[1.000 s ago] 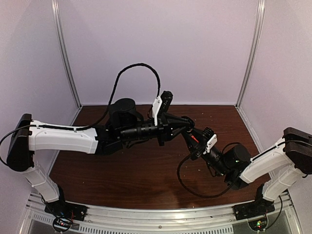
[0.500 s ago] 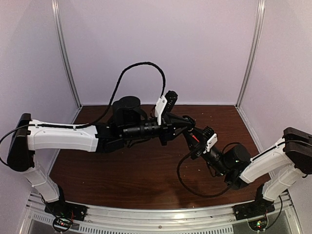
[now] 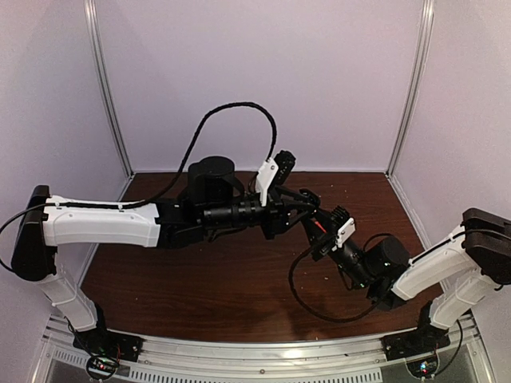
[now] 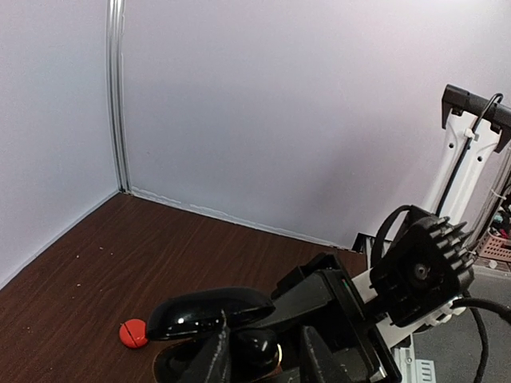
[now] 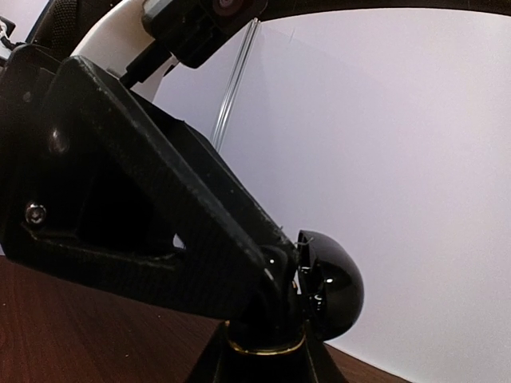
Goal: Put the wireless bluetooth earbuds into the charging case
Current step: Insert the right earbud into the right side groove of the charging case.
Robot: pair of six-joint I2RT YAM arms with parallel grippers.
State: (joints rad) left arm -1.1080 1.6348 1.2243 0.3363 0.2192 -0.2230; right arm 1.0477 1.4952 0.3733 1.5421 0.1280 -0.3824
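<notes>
Black earbud positioned at the open case, held above the table.
The case (image 4: 209, 311) is clamped at its base by the right pincer (image 3: 314, 226), whose jaws are brought together on it, and is carried above the table (image 3: 223, 271) at mid-width. The glossy lid (image 5: 331, 283) is raised. The left pincer (image 3: 311, 207) is set directly against the case from the opposite side. A black earbud (image 4: 255, 347) is seen between its fingers (image 4: 214, 363), just under the lid; whether the jaws are clamped on it or standing apart cannot be told. A small round red object (image 4: 133, 333) is lying on the table, just beside the case in the left wrist view.
</notes>
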